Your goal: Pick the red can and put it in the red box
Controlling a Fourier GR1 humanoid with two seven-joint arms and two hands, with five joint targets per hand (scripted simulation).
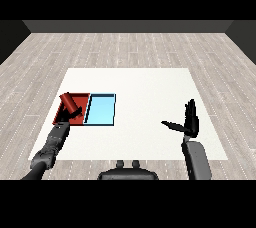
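The red can (pixel 68 102) is tilted, its top leaning to the far left, over the red tray (pixel 82 97) at the table's left. My left hand (pixel 73 116) is curled round the can's lower end, above the tray's near part. Whether the can touches the tray floor I cannot tell. My right hand (pixel 190 121) stands far off at the table's right with straight fingers pointing away and the thumb spread to the left, holding nothing.
The light blue tray (pixel 101 109) lies right beside the red tray, touching its right side. The white table (pixel 145 87) stretches between the trays and my right hand. Grey plank floor surrounds the table.
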